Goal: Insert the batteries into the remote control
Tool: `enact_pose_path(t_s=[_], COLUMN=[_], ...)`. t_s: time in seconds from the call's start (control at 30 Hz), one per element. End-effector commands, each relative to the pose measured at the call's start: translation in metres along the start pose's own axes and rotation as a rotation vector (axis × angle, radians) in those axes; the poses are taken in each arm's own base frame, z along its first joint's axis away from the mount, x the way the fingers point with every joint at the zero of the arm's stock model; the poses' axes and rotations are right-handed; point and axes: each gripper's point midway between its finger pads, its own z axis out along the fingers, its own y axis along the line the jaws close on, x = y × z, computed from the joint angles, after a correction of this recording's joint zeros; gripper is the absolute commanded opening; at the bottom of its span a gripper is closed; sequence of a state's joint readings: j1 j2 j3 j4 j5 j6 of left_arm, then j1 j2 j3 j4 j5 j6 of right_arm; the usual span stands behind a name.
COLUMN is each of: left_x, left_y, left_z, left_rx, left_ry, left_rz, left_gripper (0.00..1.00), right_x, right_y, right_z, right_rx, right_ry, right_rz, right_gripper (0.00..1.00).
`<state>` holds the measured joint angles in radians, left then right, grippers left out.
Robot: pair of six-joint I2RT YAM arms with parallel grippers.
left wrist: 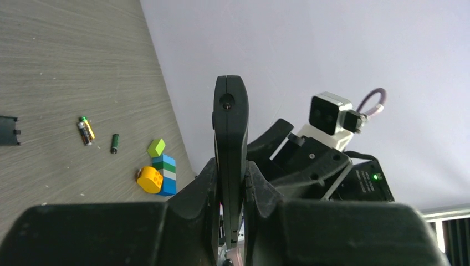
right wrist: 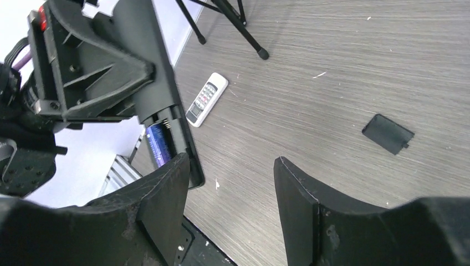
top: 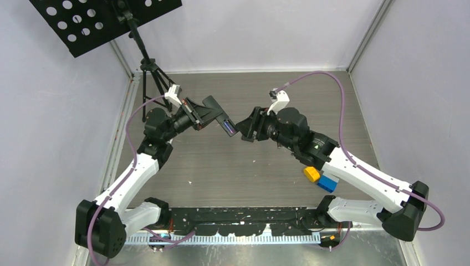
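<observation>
While the left tool (left wrist: 231,169) clamps the remote control (left wrist: 230,122), the right tool (right wrist: 231,162) gapes empty, partly hiding its battery bay (right wrist: 161,141).

On the grey wood-grain table (top: 221,160) a gold-and-black battery (left wrist: 86,131) and a dark green battery (left wrist: 115,143) are seen near each other, not touching. Coloured toy blocks (left wrist: 158,172) are grouped beside them. A flat black cover (right wrist: 388,133), a white remote (right wrist: 207,99) and the stand's feet (right wrist: 263,54) are also visible.
</observation>
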<state>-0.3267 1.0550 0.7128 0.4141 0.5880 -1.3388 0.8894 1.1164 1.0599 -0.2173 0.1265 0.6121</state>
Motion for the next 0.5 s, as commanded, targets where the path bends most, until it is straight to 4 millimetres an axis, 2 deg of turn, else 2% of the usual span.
enact_pose_path(t_s=[0.0, 0.17, 0.3, 0.47], left_x=[-0.008, -0.013, -0.016, -0.02], left_y=[-0.048, -0.045, -0.044, -0.047], left_z=[-0.005, -0.001, 0.0, 0.0], left_rx=[0.139, 0.133, 0.134, 0.141], left_ry=[-0.021, -0.037, -0.056, -0.077], left_rz=[0.082, 0.085, 0.088, 0.085], left_gripper=[0.0, 0.0, 0.0, 0.0], right_x=[-0.015, -0.02, -0.022, -0.025], right_y=[-0.004, -0.01, 0.006, 0.012], right_z=[-0.012, -0.013, -0.01, -0.004], right_rx=[0.015, -0.009, -0.132, -0.215], right_ry=[-0.052, -0.099, -0.135, -0.17], right_rz=[0.145, 0.277, 0.441, 0.646], right_gripper=[0.63, 0.68, 0.77, 0.78])
